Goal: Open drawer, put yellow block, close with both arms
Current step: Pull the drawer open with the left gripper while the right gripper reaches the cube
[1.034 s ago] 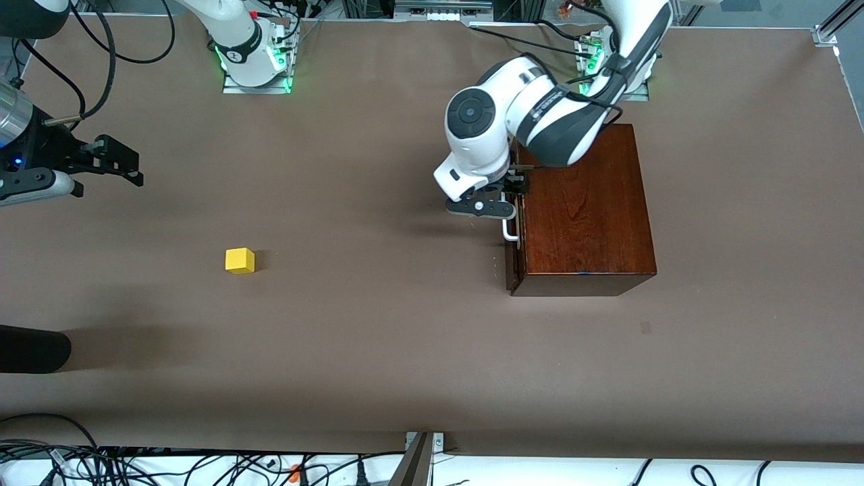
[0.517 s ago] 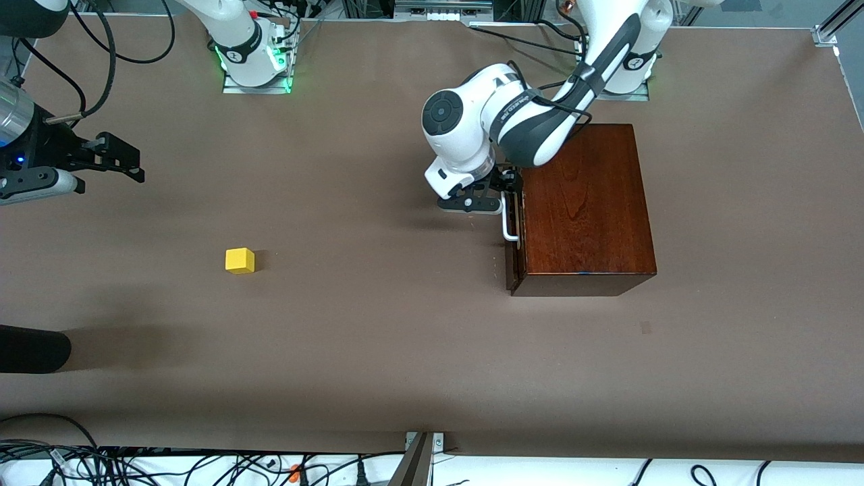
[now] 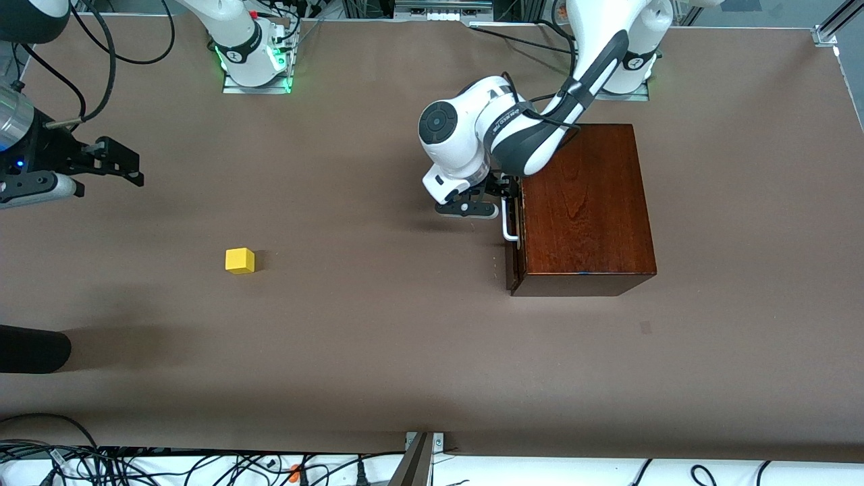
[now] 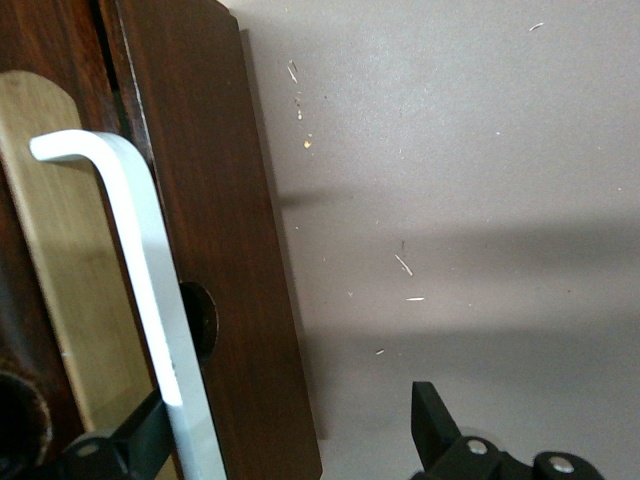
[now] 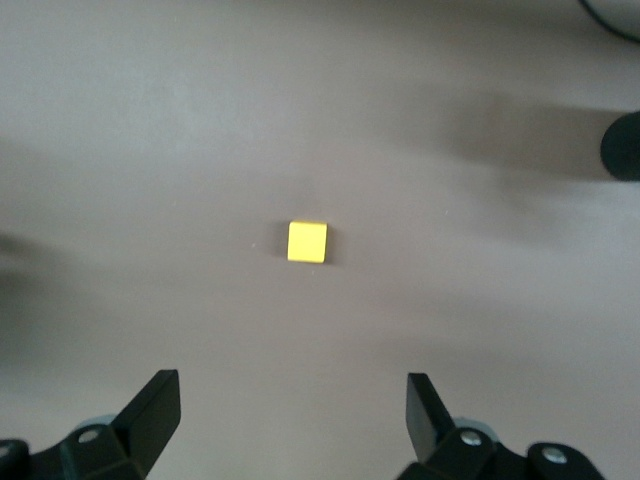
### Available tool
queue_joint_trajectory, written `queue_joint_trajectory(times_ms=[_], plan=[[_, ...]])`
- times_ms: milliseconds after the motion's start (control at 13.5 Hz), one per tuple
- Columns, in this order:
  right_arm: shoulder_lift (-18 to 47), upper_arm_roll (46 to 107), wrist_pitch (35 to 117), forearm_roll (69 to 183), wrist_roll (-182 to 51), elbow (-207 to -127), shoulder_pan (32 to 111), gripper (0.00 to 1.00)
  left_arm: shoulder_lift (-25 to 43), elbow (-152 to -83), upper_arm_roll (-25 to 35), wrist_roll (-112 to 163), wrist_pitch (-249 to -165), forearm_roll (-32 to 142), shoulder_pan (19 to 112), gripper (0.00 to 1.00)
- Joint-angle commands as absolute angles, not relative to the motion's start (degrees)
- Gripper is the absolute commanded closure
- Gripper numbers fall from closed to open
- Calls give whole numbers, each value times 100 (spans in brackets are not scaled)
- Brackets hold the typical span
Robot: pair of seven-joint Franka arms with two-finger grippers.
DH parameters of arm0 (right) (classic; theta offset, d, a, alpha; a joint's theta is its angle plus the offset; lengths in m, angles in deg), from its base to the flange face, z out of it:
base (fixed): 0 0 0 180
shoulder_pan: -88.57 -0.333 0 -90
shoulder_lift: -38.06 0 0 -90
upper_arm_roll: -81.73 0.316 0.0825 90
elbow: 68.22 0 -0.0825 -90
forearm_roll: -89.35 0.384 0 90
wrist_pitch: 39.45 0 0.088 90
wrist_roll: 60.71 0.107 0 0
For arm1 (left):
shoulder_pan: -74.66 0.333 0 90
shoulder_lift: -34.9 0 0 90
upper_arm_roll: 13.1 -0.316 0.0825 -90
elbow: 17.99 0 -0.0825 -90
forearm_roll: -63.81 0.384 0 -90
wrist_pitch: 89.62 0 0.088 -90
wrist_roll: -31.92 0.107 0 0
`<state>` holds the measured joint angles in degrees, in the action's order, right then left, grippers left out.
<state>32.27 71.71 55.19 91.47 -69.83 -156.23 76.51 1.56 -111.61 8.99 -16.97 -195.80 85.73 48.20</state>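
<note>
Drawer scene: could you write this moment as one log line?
left hand: open, fingers astride the drawer handle | drawer: closed | right hand: open, waiting above table | yellow block: on table, untouched

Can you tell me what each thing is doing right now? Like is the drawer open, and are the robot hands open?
Drawer: closed, not yet pulled out.
Handle: between the left tool's open fingers, not gripped.
Left tool: open, at the handle.
Right tool: open, holding nothing, waiting up over the table's right-arm end.
Block: loose on the table, untouched.
</note>
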Motion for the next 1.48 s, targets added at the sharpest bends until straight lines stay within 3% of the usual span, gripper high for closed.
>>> queue_joint_trajectory(times_ms=[0, 221, 664, 960, 1403], plan=[[3007, 7215, 5766, 9155, -7029, -15567, 7706, 0, 54, -11177, 878, -1870, -19825, 8719, 4707, 0], [2910, 7241, 6284, 9181, -7021, -16040, 7671, 0, -17, -11177, 878, -2010, -20018, 8719, 4698, 0], [1953, 7259, 6382, 9208, -7030, -15936, 7600, 0, -87, -11089, 887, -2265, -20545, 8676, 4557, 0], [1653, 7268, 6820, 9243, -7029, -16076, 7556, 0, -192, -11072, 896, -2450, -21134, 8596, 4478, 0], [1626, 7285, 8620, 9427, -6924, -17498, 7539, 0, -403, -10809, 913, -2397, -21504, 8473, 4153, 0]])
